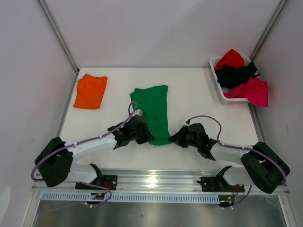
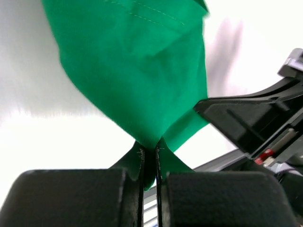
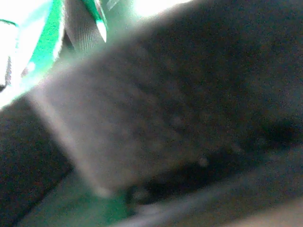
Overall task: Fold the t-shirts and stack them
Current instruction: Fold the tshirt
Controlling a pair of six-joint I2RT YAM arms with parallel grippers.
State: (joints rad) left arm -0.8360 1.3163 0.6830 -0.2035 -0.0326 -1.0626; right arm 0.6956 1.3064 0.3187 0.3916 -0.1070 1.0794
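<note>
currently the soft bright green cloth t-shirt (image 1: pixel 154 111) is pinched at its near hem between the pressed-together fingers (image 2: pixel 94 198) of the left gripper (image 2: pixel 150 163), with the cloth fanning out ahead of them. the right gripper (image 1: pixel 174 138) is closed on the same hem, though its view is blurred. if only 1 corner is truly held, the fold could be dragged askew and the cloth bunched. the folded orange cloth t-shirt (image 1: pixel 90 91) lies well beyond the left fingers.

Plain green t-shirt (image 1: pixel 154 111), orange t-shirt (image 1: pixel 90 91), red t-shirt (image 1: pixel 230 58), black t-shirt (image 1: pixel 235 74), magenta t-shirt (image 1: pixel 251 91).
</note>
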